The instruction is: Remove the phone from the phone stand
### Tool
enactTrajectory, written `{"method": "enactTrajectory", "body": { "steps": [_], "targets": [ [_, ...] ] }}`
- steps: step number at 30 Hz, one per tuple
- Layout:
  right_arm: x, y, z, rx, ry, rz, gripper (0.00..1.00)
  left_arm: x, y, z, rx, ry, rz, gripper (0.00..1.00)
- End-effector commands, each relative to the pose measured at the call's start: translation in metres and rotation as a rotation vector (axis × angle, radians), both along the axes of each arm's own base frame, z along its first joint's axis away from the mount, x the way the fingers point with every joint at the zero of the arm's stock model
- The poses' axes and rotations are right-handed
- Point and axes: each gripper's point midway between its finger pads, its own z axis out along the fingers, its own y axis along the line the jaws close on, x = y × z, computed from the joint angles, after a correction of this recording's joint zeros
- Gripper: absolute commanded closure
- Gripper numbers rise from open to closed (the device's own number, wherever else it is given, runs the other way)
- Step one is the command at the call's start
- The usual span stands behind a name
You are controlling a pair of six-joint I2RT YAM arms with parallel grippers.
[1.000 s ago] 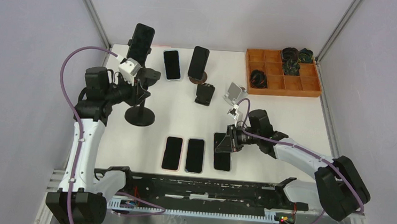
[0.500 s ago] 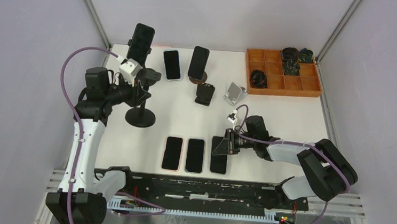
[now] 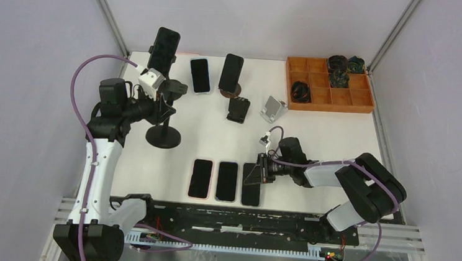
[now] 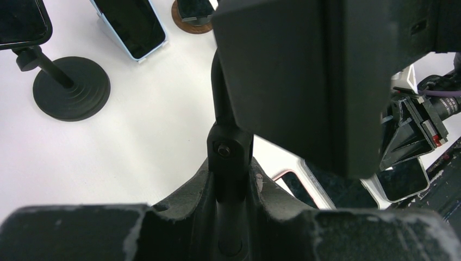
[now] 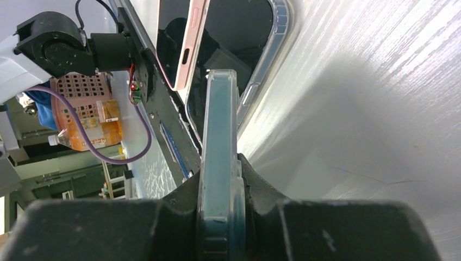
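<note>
Top external: shows the phone (image 3: pixel 251 185) off the phone stand (image 3: pixel 163 136), down at the near edge of the table (image 3: pixel 340 139), just right of the 2 flat phones (image 3: pixel 213 179) and in row with them. Shows the right gripper (image 3: pixel 262 171) clamped on its far right part, arm coming in low from the right. Puts the phone's long axis near-to-far, parallel to those 2 neighbours, so the claw sits square across it. Shows the left gripper (image 3: pixel 164 104) closed round the stem (image 3: pixel 166 119), well apart from the phone; makes the right arm the nearer by far. Shows the stand's head (image 3: pixel 173 88) bare.

Left wrist: confirms the left fingers (image 4: pixel 174 209) tight on the stem, cradle plate (image 4: pixel 304 70) seen from behind and filling the upper middle and right of the frame. Catches the right claw and phone at the far right edge.

Right wrist: shows the phone edge-on between the right fingers (image 5: pixel 261 187), jaws spread only to its thickness, long axis running straight away from the lens. Places the nearer flat phone just beside its far end. Can't tell whether it lies fully on the table or tilted.

Judging from this, calls next for opening and backing out rightward, across the long axis; risks nudging the neighbour.
</note>
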Motion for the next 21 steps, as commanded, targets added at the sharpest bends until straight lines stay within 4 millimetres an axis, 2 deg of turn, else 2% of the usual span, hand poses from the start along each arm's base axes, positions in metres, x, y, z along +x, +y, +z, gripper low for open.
{"method": "enactTrajectory", "body": {
  "steps": [1,5,9,15,21],
  "targets": [
    [0.023,-0.002,-0.007,-0.084,-0.096,-0.043,0.82,0.000,-0.006,0.033,-0.025,-0.103,-0.017,0.98],
    [0.030,-0.012,-0.015,-0.157,-0.128,-0.091,0.57,0.000,-0.005,0.033,-0.022,-0.105,-0.018,0.98],
    [0.040,-0.019,-0.016,-0.218,-0.161,-0.130,0.42,0.001,-0.006,0.033,-0.025,-0.101,-0.019,0.98],
    [0.051,-0.033,-0.013,-0.309,-0.213,-0.180,0.33,0.002,-0.006,0.036,-0.029,-0.103,-0.022,0.98],
    [0.052,-0.053,-0.013,-0.365,-0.239,-0.271,0.33,0.003,-0.007,0.037,-0.034,-0.102,-0.023,0.98]
  ]
}}
